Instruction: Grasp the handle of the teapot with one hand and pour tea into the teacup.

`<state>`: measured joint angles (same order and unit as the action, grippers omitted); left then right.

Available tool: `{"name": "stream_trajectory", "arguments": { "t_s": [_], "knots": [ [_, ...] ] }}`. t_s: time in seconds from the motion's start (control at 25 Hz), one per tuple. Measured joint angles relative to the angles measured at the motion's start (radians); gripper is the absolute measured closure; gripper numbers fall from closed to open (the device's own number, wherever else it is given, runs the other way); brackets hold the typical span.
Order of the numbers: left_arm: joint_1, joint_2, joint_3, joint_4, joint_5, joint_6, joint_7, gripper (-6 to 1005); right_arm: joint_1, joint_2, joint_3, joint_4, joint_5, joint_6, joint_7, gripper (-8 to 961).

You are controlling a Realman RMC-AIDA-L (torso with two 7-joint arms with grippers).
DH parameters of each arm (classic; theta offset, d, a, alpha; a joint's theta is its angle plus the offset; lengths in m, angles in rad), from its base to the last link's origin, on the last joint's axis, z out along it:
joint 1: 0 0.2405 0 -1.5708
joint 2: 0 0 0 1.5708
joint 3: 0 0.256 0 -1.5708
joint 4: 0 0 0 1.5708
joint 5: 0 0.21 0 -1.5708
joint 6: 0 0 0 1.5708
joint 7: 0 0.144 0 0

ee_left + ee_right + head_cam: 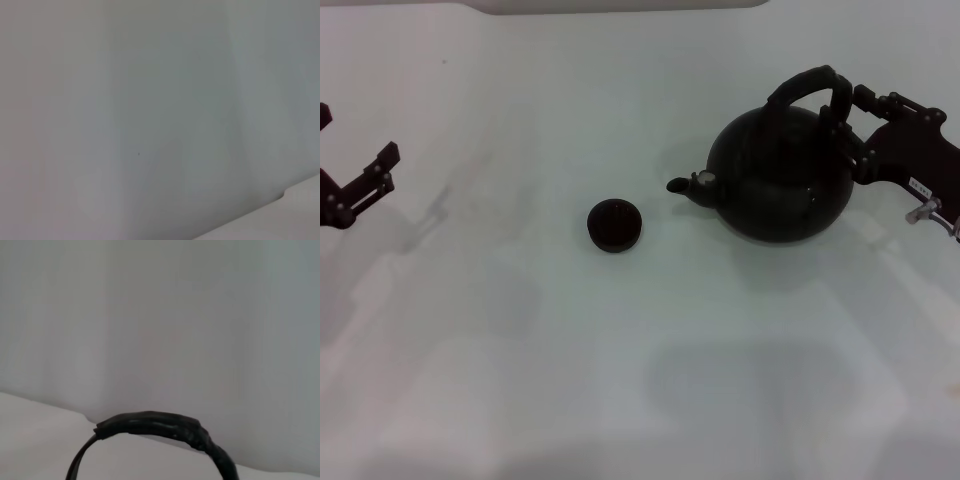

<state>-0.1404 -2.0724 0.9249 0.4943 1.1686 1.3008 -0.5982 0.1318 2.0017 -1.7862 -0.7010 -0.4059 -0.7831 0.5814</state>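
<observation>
The matte-black teapot (780,178) stands on the white table at the right, its spout (686,186) pointing left toward the teacup (614,224), a tiny dark cup standing alone. The thick black arched handle (810,82) rises over the pot; its top also shows in the right wrist view (160,424). My right gripper (858,133) is open just at the handle's right end, one finger behind and one in front; I cannot tell if it touches. My left gripper (355,142) is open and empty at the far left edge.
The white table (620,380) carries only the pot and the cup. A pale raised edge (620,5) runs along the back. The left wrist view shows only bare white surface (150,125).
</observation>
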Motion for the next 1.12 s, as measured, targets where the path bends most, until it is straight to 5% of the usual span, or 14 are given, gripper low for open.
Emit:
{"name": "stream_trajectory", "arguments": {
  "t_s": [0.4, 0.88, 1.12],
  "knots": [
    [0.003, 0.0, 0.0, 0.001, 0.0, 0.001, 0.0, 140, -0.026, -0.001, 0.025, -0.003, -0.004, -0.042, 0.004, 479],
    [0.0, 0.001, -0.002, 0.003, 0.002, 0.002, 0.0, 140, -0.106, -0.034, 0.045, -0.007, -0.009, -0.189, 0.038, 479],
    [-0.004, 0.001, -0.005, 0.001, -0.018, 0.002, 0.021, 140, -0.124, 0.001, 0.239, 0.076, -0.006, -0.301, -0.114, 479]
  ]
}}
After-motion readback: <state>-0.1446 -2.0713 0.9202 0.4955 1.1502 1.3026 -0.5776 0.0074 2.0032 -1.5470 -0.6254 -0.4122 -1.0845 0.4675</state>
